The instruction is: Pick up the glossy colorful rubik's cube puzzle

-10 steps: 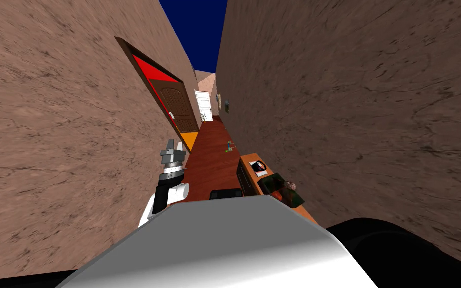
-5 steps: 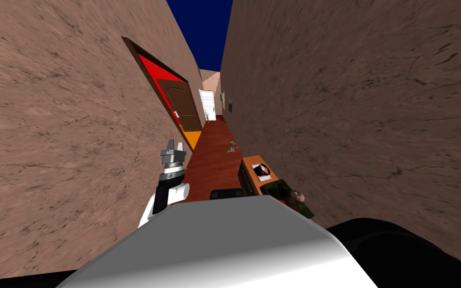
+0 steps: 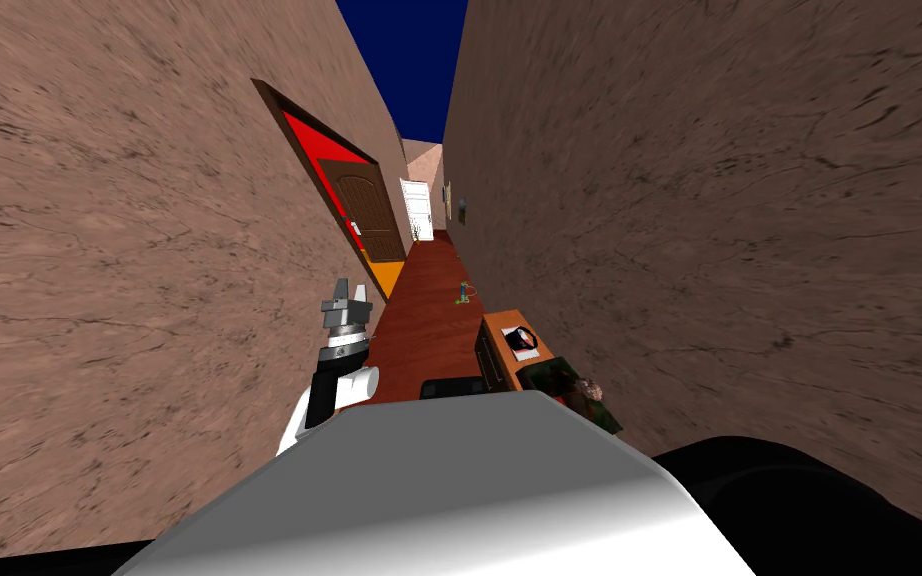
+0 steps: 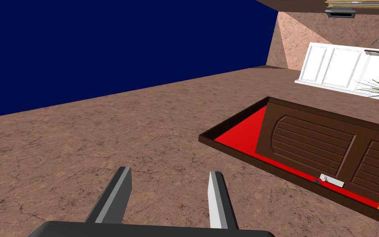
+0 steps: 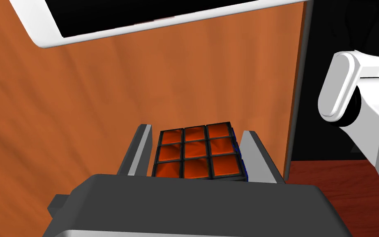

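Left gripper (image 3: 347,292): raised in front of the left corridor wall, thin grey fingers spread wide, nothing between them. Parked clear, I judge, so the other arm has room to work. Far left beyond it: dark brown panelled door (image 3: 369,215) ajar, red showing behind.

Centre: red-brown plank floor (image 3: 429,300) runs to the far end.

Right, near: low orange-brown wood-grain table (image 3: 502,328) against the right wall. A flat white-rimmed slab (image 5: 164,22) with a dark face lies on its farther part.

Task's thing: glossy rubik's cube (image 5: 195,152), orange nine-square face in a black grid turned up, blue showing down one side. It sits on the table top near the edge, between the fingers of the right gripper (image 5: 196,131). Fingers are parted, one along each side face, with a sliver of gap either side as far as I can tell; not clamped. They are set square to the faces, so closing should pinch flat sides, not corners. Grasp stage; lift not yet done.
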Available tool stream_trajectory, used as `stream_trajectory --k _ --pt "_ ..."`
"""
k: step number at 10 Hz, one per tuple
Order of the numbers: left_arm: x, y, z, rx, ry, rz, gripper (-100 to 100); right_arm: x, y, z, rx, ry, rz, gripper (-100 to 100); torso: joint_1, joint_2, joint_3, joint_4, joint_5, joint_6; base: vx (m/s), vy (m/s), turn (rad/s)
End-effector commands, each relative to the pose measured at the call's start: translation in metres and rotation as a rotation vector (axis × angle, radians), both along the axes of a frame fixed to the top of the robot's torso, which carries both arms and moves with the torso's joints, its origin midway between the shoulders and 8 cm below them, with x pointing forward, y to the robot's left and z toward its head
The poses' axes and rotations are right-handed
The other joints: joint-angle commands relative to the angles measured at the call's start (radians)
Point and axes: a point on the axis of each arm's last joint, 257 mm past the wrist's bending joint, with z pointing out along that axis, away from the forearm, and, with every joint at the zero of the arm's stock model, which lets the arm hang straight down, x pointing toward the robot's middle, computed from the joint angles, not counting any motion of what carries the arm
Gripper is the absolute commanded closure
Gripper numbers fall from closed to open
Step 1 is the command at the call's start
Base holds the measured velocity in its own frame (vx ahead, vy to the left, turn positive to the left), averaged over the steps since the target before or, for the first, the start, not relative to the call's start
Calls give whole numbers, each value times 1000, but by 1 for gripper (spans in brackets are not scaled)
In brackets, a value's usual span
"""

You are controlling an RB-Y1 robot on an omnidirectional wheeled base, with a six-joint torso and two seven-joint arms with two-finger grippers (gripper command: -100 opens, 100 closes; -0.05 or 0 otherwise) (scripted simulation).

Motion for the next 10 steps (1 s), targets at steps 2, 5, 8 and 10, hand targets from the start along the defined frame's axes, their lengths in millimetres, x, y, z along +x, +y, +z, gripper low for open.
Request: stream_trajectory --k 2,5,8,10 --pt "0 0 0 0 0 0 0 0 0 0 0 0 0 100 -1 0 0 0 -1 0 0 0 0" --pt "0 0 0 0 0 0 0 0 0 0 0 0 0 0 -2 0 0 0 -1 0 0 0 0" --pt "0 0 0 0 0 0 0 -8 -25 22 -4 6 14 100 3 -4 -2 -1 0 0 58 59 -54" --pt "0 0 0 0 0 0 0 -8 -22 21 -4 6 12 0 2 -3 -2 -1 0 0 15 20 -6"
